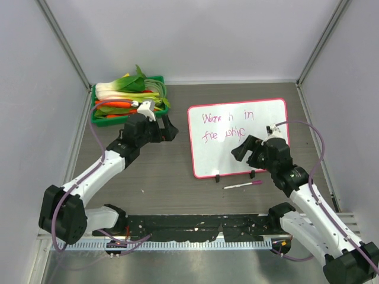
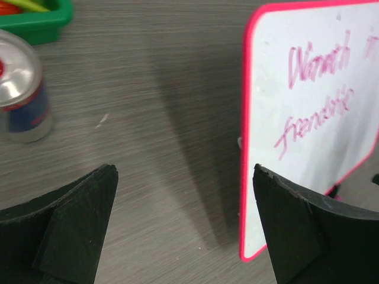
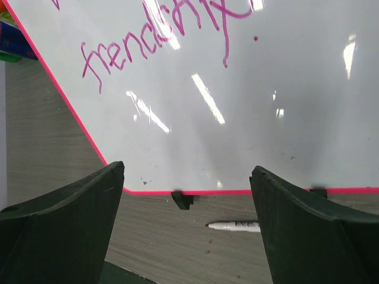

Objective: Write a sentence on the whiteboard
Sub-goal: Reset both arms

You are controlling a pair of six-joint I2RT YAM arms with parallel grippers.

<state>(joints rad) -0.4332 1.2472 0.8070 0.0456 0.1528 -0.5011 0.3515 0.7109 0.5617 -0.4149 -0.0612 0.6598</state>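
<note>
The whiteboard [image 1: 213,157] rests right of centre on the table [image 1: 154,177], the sentence [image 1: 228,126] in two pink lines on it; right gripper [image 1: 246,152] over its lower right part, jaws wide, empty; left gripper [image 1: 169,129] just beyond its left edge, likewise wide, empty.

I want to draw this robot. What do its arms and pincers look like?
The left arm and right arm have smooth white tube sections joined by chunky black joints. A thin purple cable loops along each. The left pincer and right pincer are black, each with two wide wedge-shaped fingers.
</note>
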